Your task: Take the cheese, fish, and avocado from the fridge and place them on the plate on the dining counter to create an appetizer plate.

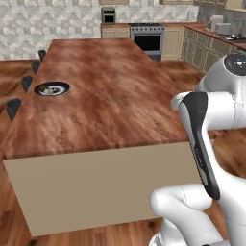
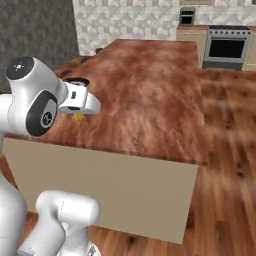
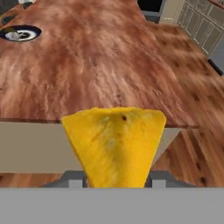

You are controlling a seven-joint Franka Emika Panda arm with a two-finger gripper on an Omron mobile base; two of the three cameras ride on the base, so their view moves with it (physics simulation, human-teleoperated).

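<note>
A yellow-orange cheese (image 3: 114, 144) wedge sits point-down between the fingers of my gripper (image 3: 116, 180), which is shut on it. In the right base view the gripper (image 2: 79, 113) hangs over the near left corner of the dining counter (image 2: 150, 90), with a sliver of cheese (image 2: 79, 117) below the hand. The dark plate (image 1: 51, 89) lies near the counter's far left edge (image 1: 110, 86), and also shows far ahead and to the left in the hand view (image 3: 20, 33). A small pale thing lies on the plate; I cannot tell whether it is the fish. The avocado is on the plate too; the fridge is out of view.
Dark stools (image 1: 13, 108) line the counter's left side. A steel stove (image 1: 146, 36) stands against the back wall, with beige cabinets (image 1: 206, 50) to the right. Brown wooden floor (image 2: 230, 165) runs along the counter's right side.
</note>
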